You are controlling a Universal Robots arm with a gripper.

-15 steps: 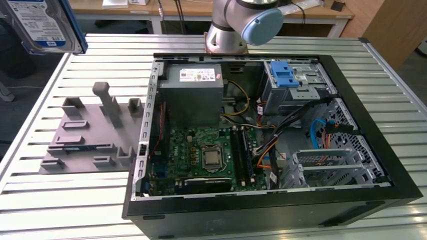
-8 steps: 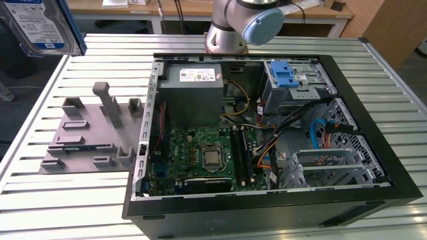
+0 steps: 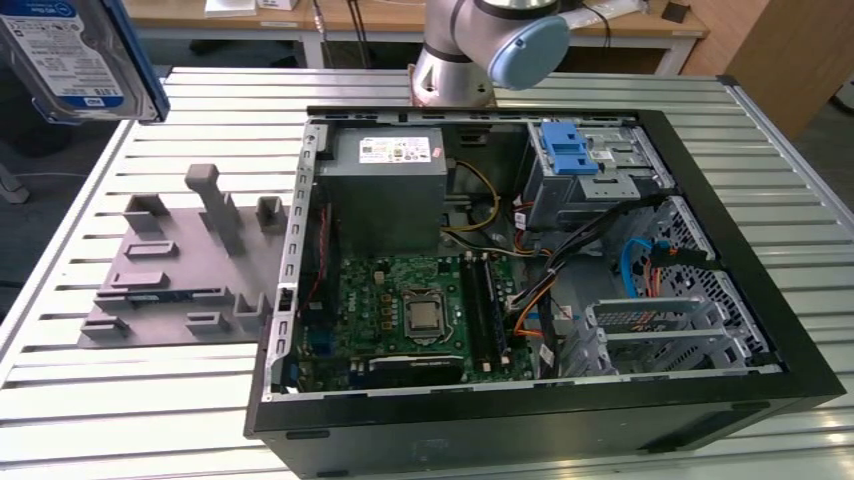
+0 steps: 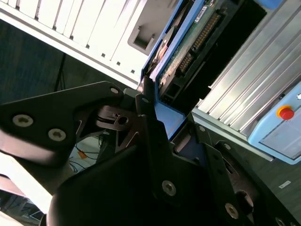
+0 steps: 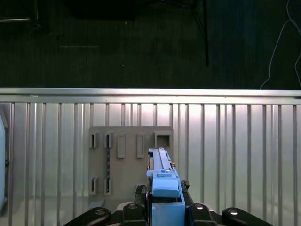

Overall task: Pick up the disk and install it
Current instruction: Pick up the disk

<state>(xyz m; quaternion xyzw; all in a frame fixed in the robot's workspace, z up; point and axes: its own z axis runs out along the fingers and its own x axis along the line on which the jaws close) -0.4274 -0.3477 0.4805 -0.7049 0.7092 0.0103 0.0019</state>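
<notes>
My claw (image 5: 163, 203) was clamped on the hard drive (image 5: 160, 165), held edge-on over the grey slotted fixture (image 5: 127, 165) near the surface's (image 5: 235, 141) edge, open computer case (image 3: 534, 250) beside it.

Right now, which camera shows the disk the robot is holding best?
The exterior view: the disk hangs at that view's upper left, its labelled face plain, though partly cropped. The first wrist view shows it edge-on in the gripper. The second wrist view shows its circuit-board side close up.

Silver disk (image 3: 74, 55) with white-and-blue label and blue bracket along the edge; held up in the air, at the exterior view's far left.
</notes>
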